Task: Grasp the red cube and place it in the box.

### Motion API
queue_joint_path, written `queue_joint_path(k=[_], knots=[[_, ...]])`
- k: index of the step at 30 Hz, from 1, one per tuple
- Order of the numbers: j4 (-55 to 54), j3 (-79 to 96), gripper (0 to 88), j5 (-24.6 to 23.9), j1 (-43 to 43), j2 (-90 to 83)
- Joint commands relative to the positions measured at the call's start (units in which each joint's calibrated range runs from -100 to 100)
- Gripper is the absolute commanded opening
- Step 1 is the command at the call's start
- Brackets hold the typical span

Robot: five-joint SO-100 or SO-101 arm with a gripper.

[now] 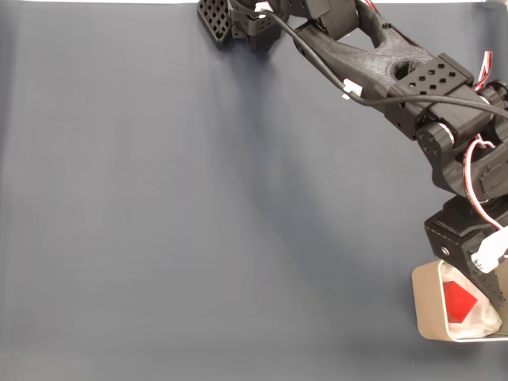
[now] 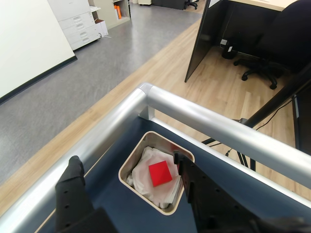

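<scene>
Red cube (image 2: pixel 160 174) rests on the paper inside the box (image 2: pixel 127 163); fingers (image 2: pixel 74 180) spread, empty (release apparently done). Advise lifting straight up, clear of the rim.

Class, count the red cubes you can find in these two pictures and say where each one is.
1. The red cube lies on the white paper inside the box, between the open gripper fingers in the wrist view. The arm covers part of the box in the fixed view.

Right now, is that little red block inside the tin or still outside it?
Inside. In the wrist view the red cube lies on the white paper within the box, and the open pincer isn't touching it.
</scene>
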Motion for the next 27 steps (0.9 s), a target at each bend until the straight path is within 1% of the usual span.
queue_joint_path(k=[1, 5, 8, 13, 19, 20, 27], knots=[[-1.05, -3.37, 42.0, -0.54, 0.81, -1.77], [-0.97, -3.37, 40.7, -0.54, 1.03, -2.03], [-1.05, -3.27, 36.5, -0.59, 1.45, -2.38], [-2.36, 0.01, 19.0, -0.59, 2.80, -4.89], [-5.47, 8.86, 1.5, -0.88, 5.36, -11.91], [-6.29, 11.05, 0.0, -0.93, 5.93, -13.47], [-6.95, 24.01, 0.0, -2.05, 10.12, -24.99]])
